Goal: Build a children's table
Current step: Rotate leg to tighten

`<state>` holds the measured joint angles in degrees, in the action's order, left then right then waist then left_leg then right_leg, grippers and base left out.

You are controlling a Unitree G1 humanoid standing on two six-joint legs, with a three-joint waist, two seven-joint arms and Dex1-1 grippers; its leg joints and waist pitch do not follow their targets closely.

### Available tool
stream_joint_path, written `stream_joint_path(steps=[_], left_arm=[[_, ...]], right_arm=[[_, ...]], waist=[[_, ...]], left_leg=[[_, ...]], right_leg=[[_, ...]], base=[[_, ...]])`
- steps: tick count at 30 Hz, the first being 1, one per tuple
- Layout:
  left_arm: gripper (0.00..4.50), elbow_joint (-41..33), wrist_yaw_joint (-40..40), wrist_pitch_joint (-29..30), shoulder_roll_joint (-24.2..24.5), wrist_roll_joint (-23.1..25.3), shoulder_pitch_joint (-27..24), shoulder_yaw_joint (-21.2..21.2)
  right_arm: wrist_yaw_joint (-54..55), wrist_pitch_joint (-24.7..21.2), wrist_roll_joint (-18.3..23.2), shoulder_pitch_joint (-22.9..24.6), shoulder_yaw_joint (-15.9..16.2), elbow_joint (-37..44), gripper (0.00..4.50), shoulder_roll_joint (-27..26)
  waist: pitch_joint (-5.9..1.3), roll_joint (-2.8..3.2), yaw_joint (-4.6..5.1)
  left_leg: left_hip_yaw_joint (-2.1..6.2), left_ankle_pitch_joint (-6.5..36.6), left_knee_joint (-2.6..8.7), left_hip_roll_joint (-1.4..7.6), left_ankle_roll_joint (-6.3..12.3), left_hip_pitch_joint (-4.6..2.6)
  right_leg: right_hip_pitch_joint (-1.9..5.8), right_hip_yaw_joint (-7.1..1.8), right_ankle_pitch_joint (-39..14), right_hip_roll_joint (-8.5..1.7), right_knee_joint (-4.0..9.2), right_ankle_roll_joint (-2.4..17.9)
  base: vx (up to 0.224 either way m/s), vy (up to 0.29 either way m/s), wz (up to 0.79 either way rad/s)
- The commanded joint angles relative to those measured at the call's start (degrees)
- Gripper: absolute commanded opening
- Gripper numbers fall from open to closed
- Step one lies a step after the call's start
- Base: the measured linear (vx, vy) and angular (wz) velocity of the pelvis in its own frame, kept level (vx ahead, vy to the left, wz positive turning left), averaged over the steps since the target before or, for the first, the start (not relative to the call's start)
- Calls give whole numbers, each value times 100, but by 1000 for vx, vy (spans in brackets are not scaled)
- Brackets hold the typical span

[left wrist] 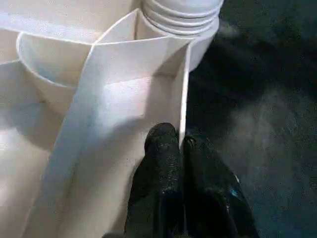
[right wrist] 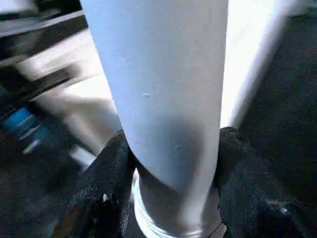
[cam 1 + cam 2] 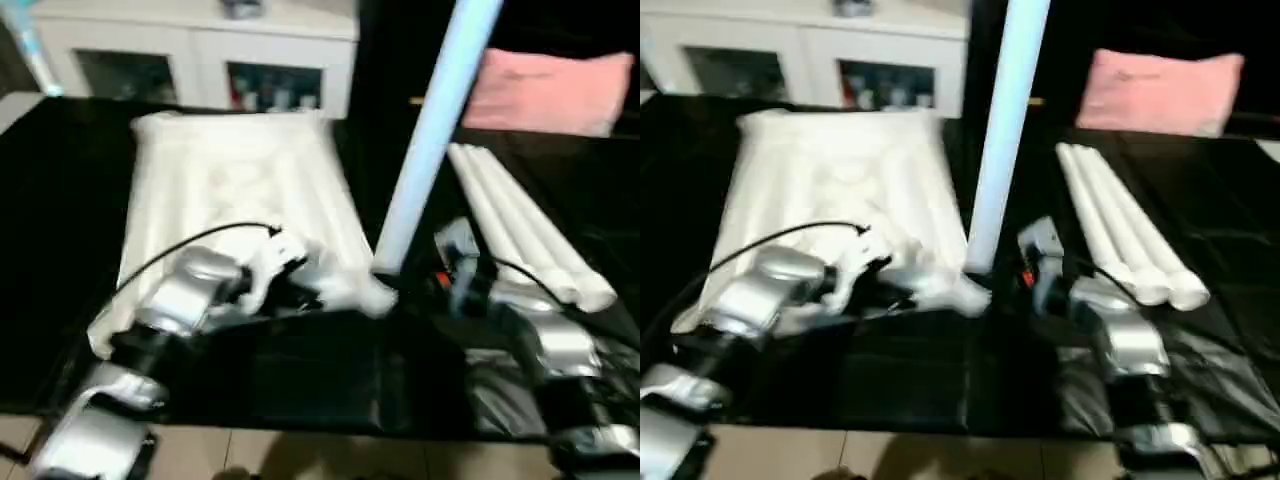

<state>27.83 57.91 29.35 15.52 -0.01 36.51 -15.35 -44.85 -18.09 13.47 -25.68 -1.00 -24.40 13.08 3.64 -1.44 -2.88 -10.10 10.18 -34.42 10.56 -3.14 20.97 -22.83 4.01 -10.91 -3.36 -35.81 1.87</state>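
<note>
Left wrist view: my left gripper (image 1: pixel 179 141) pinches the thin rim of the upturned tabletop (image 3: pixel 235 190), beside its corner socket. My right gripper (image 2: pixel 171 153) clasps the upright leg (image 3: pixel 432 130) standing there. Three legs (image 3: pixel 525 225) lie right of it, black mat (image 3: pixel 330 375) between.

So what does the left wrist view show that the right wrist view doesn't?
Left wrist view alone: the left gripper, fingers shut on a thin edge wall of the tabletop, with its ribbed underside and the threaded leg end in the corner socket. Right wrist view alone: the right gripper, its black fingers on either side of the upright leg near its base. Both share: that leg, the white tabletop and the black surface.
</note>
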Motion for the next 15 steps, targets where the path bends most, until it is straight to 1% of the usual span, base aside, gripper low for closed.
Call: stream_joint_path(steps=[1,2,3,4,5,7,8,9,10,12,13,14,15], left_arm=[[0,-91,-645,110,-405,-185,357,390],[0,-26,-957,113,-586,-175,430,471],[0,54,-1244,107,-761,-178,503,547],[0,142,-1502,72,-907,-177,568,615],[0,188,-1791,74,-1038,-144,620,681],[0,216,-1976,62,-1116,-88,657,688],[0,242,-2195,108,-1214,-34,702,705],[0,246,-2227,101,-1199,32,710,638],[0,252,-2256,118,-1199,58,711,616],[0,271,-2218,117,-1165,89,710,570],[0,271,-2218,117,-1165,89,710,570],[0,303,-2216,109,-1164,96,719,564],[0,335,-2114,24,-1119,105,689,510]], right_arm=[[722,-275,-140,-64,206,-378,204,-470],[1171,-210,-225,-180,153,-584,203,-656],[1572,-112,-280,-299,95,-793,202,-827],[1893,-30,-307,-412,46,-985,202,-972],[2182,23,-341,-506,-25,-1113,202,-1118],[2423,57,-387,-589,-74,-1217,202,-1225],[2825,78,-420,-720,-220,-1366,202,-1376],[2903,103,-457,-743,-229,-1386,202,-1398],[2973,128,-504,-750,-231,-1400,202,-1417],[2973,176,-590,-719,-180,-1370,270,-1419],[2973,176,-590,-719,-180,-1370,270,-1419],[2995,237,-622,-723,-158,-1411,273,-1425],[3003,445,-768,-647,-30,-1382,280,-1359]], waist=[[-394,1,-38],[-404,9,-6],[-406,13,11],[-410,42,8],[-420,30,23],[-440,32,6],[-449,38,11],[-459,27,14],[-459,37,4],[-459,39,0],[-457,53,-4],[-452,50,-1],[-445,38,5]], left_leg=[[96,1058,374,217,59,-41],[103,1007,378,214,47,-19],[96,1001,374,207,29,-33],[104,1011,374,212,22,-41],[96,979,368,217,36,-34],[97,819,370,217,130,-21],[91,707,371,215,188,-11],[94,633,373,219,220,-12],[89,583,369,221,270,-13],[85,555,374,222,323,-13],[87,564,376,227,331,-17],[85,600,378,232,338,-21],[82,655,382,229,324,-14]], right_leg=[[279,-296,-1977,-505,581,910],[290,-289,-1855,-498,571,931],[273,-287,-1772,-482,569,958],[282,-289,-1718,-490,565,975],[290,-296,-1517,-486,549,1036],[317,-296,-1155,-480,515,1081],[326,-300,-880,-473,493,1130],[336,-296,-675,-471,470,1188],[343,-296,-522,-475,455,1226],[353,-295,-423,-478,456,1248],[352,-294,-411,-482,454,1255],[350,-296,-422,-484,462,1265],[355,-294,-504,-488,477,1266]], base=[[0,0,0],[0,0,0],[0,0,0],[0,0,0],[0,0,0],[0,0,0],[0,0,0],[0,0,0],[0,0,0],[0,0,0],[0,0,0],[0,0,0],[0,0,0]])
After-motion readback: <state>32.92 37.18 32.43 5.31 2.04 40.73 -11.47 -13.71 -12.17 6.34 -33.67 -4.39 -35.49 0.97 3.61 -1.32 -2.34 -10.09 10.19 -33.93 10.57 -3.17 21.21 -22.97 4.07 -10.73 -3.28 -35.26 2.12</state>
